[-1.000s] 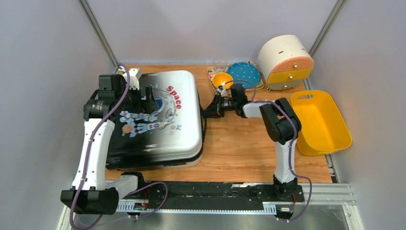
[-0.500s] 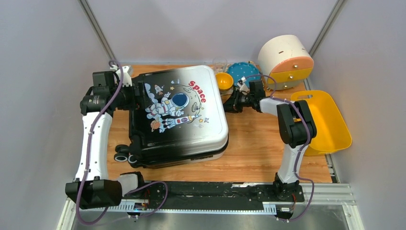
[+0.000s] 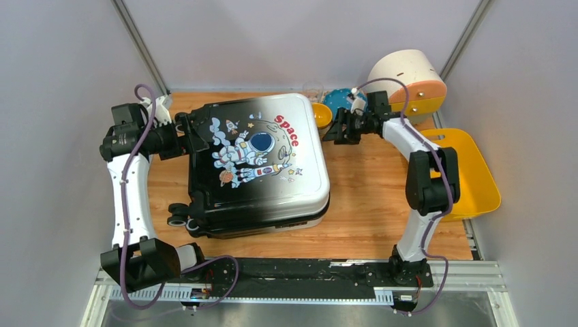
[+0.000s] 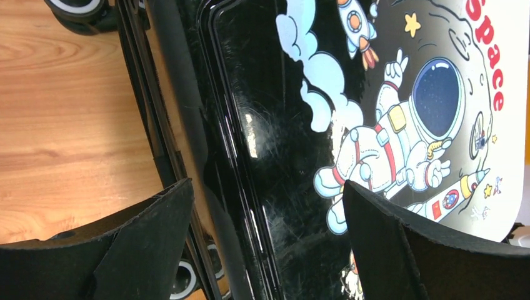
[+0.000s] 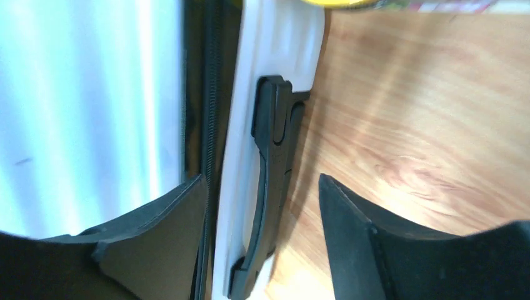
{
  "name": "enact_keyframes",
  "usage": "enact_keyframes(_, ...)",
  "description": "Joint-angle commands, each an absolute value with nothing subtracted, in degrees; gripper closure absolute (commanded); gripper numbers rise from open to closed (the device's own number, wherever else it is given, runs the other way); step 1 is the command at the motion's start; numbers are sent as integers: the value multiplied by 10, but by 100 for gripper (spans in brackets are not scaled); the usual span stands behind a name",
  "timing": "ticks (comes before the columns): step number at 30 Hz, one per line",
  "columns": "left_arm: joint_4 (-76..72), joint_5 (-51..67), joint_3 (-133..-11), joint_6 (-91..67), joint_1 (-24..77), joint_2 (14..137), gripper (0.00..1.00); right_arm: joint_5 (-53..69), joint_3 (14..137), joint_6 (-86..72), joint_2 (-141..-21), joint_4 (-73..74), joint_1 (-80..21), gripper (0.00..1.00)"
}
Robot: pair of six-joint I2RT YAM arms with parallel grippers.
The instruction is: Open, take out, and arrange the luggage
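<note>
While the silver-white hard-shell luggage (image 3: pixel 262 163) lies shut left of the wooden bench (image 3: pixel 368 204) centre, left gripper (image 4: pixel 265 187) and right gripper (image 5: pixel 261 181) stand open, empty; the latter straddles its black handle (image 5: pixel 270 125). Off-centre closure may slip off.

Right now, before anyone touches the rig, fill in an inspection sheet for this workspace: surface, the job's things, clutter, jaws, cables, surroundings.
Surface: wooden tabletop, no spills seen.
Job's things: luggage lies flat and closed, astronaut print up, wheels at its near-left corner.
Clutter: yellow bin at right; round drawer box, blue dotted plate and orange bowl at the back.
Jaws: left jaws open over the luggage's black left edge; right jaws open either side of its black side handle, not gripping.
Cables: purple cables run along both arms; no snag seen.
Surroundings: grey walls; metal rail at the near edge.
</note>
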State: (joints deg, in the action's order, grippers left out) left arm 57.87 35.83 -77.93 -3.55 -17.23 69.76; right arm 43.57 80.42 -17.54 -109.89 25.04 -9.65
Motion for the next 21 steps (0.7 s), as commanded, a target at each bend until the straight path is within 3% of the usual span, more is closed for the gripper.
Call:
enact_keyframes(1, 599, 388, -774, -1, -184, 700, 4, 405, 851, -52, -1028, 365, -81, 30)
enact_keyframes(7, 586, 402, -707, -4, -209, 684, 5, 407, 924, 76, -1006, 562, -48, 32)
enact_keyframes(14, 577, 560, -610, 19, -210, 654, 9, 426, 782, 100, -822, 599, -48, 33)
enact_keyframes(21, 556, 552, -540, 10, -94, 615, 14, 429, 749, 189, -693, 721, -47, 38)
